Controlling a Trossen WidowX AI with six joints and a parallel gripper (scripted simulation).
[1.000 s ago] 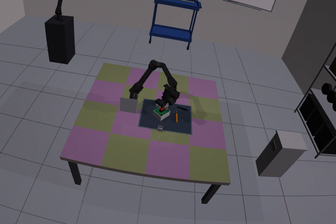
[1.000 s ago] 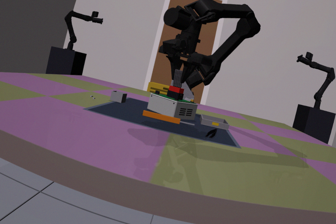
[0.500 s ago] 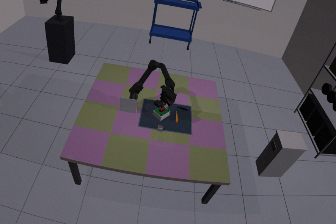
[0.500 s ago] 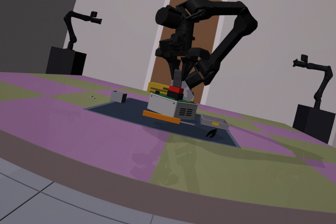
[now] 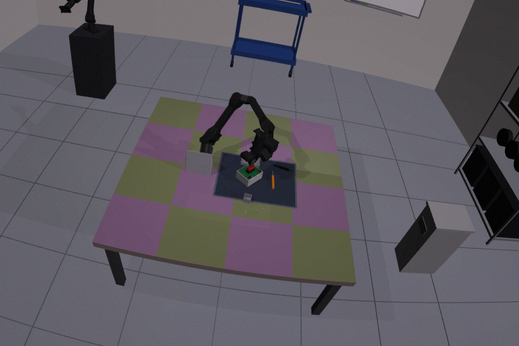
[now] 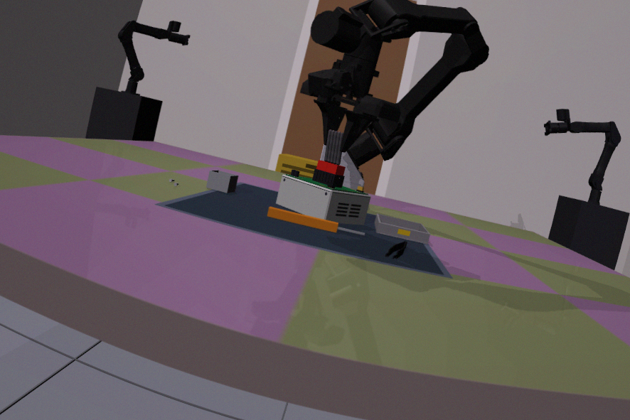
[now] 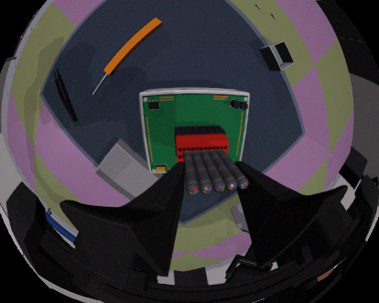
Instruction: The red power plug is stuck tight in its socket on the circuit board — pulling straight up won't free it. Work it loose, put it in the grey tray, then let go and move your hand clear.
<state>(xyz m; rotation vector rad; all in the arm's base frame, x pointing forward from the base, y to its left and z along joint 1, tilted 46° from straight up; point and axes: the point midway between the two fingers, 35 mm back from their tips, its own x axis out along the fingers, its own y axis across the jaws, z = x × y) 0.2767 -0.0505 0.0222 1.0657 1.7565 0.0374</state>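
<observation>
The red power plug (image 5: 250, 168) (image 6: 330, 168) (image 7: 202, 141), with several dark grey cables rising from it, sits on the black socket (image 6: 328, 178) (image 7: 200, 130). The socket stands on the green circuit board (image 6: 304, 180) (image 7: 170, 116), on top of a white box. I see no clear gap between plug and socket. My gripper (image 6: 335, 147) (image 7: 209, 167) points down, its fingers above the red plug, on either side of the cables; the fingertips are partly hidden behind the cables in the exterior view. The grey tray (image 6: 386, 227) (image 7: 129, 168) lies beside the board box and looks empty in the exterior view.
On the dark mat (image 5: 229, 189) (image 6: 236, 207) (image 7: 193, 48) lie an orange screwdriver (image 5: 273, 182) (image 6: 302, 219) (image 7: 133, 47) and a black hand tool (image 5: 282, 167) (image 6: 397, 249) (image 7: 66, 95). A small grey box (image 5: 248, 197) (image 6: 221, 181) stands by the mat's edge. A white panel (image 5: 199, 161) stands near the arm's base.
</observation>
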